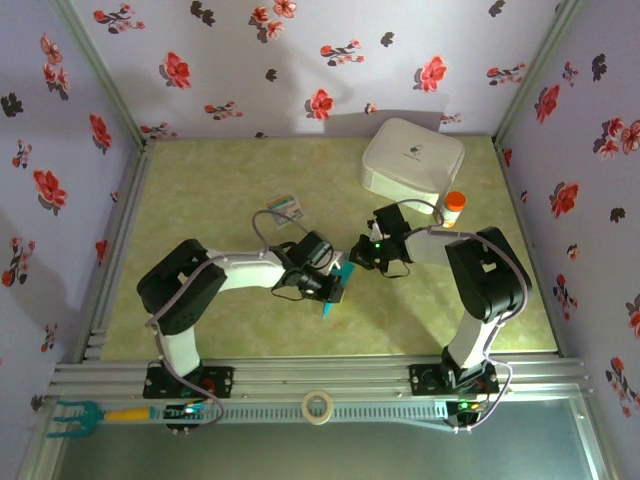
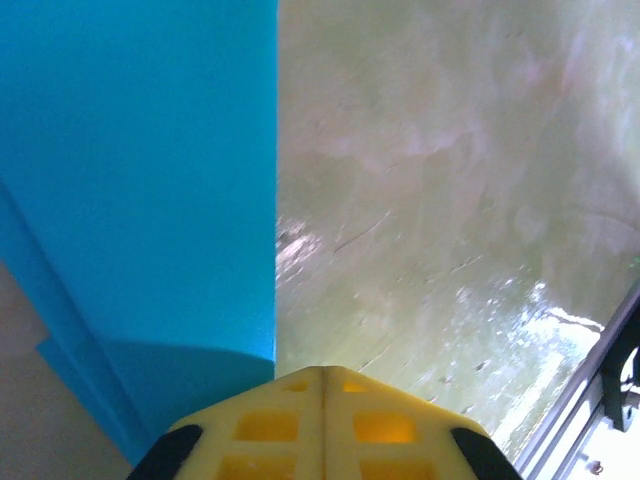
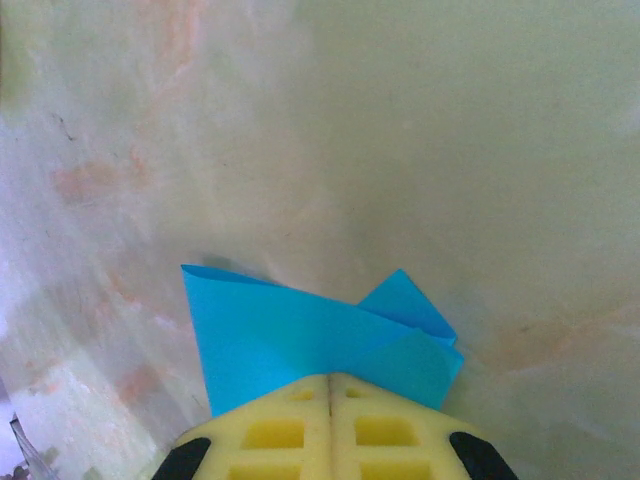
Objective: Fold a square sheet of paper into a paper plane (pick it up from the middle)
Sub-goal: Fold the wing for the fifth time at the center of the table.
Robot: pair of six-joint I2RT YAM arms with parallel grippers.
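Top external view: sheet of paper, turquoise, creased to a narrow pointed shape, is seen near table ctr btw the two arms, tip aimed at the near edge. It is met from the far right by the right gripper and from the left by the left gripper. Whether it is lifted clear of the table can't be told.

Right wrist view: folded layers of the sheet are seen fanning out on both sides of the seam of the right gripper. The pads are pressed together on it, so a pinch at one end is judged.

Left wrist view: the left gripper is pressed together too. The sheet is seen just beside and beyond the left pad, but whether any of it is caught btw the pads can't be told.

Handling, as judged: v. light, thin, limp across flat areas, stiffer along creases. It is easily dented, and torn if pulled by both arms at once. It is best taken at the middle, on the layered spine, w/ a light pinch; single-layer flaps are best avoided.

Further out, printed card, white box and orange-capped bottle are seen well apart from it.
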